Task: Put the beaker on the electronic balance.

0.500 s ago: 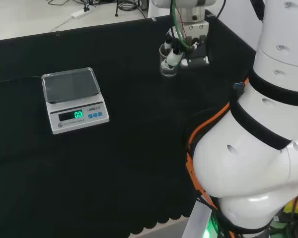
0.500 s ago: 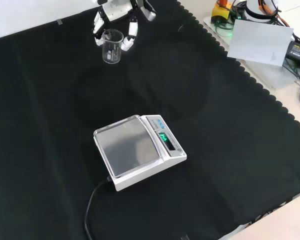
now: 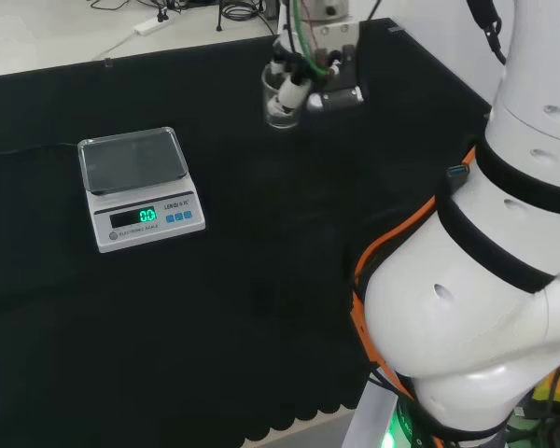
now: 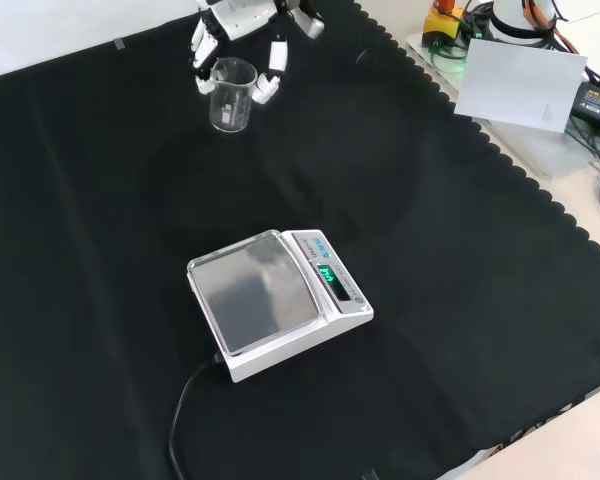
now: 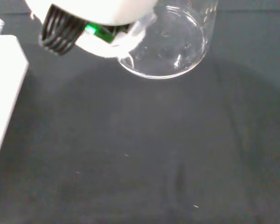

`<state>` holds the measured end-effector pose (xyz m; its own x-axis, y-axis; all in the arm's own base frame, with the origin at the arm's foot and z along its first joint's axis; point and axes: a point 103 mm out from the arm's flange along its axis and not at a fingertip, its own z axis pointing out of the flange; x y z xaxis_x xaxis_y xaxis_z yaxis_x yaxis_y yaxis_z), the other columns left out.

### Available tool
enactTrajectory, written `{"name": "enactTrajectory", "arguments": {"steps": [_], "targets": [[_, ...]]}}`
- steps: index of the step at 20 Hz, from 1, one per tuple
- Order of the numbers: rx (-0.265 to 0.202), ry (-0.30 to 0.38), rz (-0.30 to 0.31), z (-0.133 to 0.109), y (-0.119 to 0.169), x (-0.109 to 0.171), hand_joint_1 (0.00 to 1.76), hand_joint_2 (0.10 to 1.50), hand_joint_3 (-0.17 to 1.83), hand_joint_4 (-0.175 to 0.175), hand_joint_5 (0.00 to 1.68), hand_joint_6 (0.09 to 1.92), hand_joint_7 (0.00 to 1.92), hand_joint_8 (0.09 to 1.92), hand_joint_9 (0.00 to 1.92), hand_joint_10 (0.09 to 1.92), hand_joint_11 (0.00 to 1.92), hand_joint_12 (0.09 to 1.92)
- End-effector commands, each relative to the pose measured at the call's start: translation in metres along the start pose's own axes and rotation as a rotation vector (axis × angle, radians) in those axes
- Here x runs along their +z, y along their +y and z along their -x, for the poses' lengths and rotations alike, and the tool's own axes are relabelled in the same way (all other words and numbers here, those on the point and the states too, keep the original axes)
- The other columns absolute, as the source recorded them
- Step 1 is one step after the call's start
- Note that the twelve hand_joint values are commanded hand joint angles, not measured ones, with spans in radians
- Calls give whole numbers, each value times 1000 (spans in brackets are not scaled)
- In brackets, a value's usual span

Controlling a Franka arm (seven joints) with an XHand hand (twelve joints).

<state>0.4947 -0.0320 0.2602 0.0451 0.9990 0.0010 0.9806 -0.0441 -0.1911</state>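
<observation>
Hand | fingers curled round beaker | shifted left in head view, toward balance

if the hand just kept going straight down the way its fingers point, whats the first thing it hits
Likely the black cloth. The hand holds the beaker with fingers pointing down, and the wrist view shows bare cloth below it. The balance stands off to the side.

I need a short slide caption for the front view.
Hand holds clear beaker above black cloth; electronic balance waits.
</observation>
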Motion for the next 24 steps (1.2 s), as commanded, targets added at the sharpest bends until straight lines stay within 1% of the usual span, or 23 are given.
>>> {"name": "enactTrajectory", "arguments": {"steps": [1, 5, 6, 9, 15, 18, 24], "targets": [[-52, 14, 19, -42, 2, -17, 1100, 599, 696, -66, 635, 1068, 890, 756, 1075, 614, 774, 1231], [-102, -23, 38, -84, -1, -32, 1101, 598, 698, -66, 637, 1068, 892, 754, 1078, 612, 776, 1230], [-111, -21, 44, -94, -2, -35, 1101, 598, 698, -66, 637, 1068, 893, 754, 1078, 611, 777, 1230], [-138, -37, 42, -124, -1, -40, 1101, 598, 699, -66, 638, 1068, 894, 753, 1080, 609, 778, 1229], [-189, -57, 15, -178, 7, -28, 1103, 597, 700, -66, 641, 1068, 896, 751, 1082, 606, 779, 1227], [-210, -73, 1, -201, 13, -20, 1104, 597, 701, -66, 642, 1068, 897, 750, 1083, 605, 780, 1227], [-246, -77, -13, -243, 25, -11, 1106, 596, 702, -67, 648, 1069, 898, 749, 1085, 603, 780, 1226]]}}
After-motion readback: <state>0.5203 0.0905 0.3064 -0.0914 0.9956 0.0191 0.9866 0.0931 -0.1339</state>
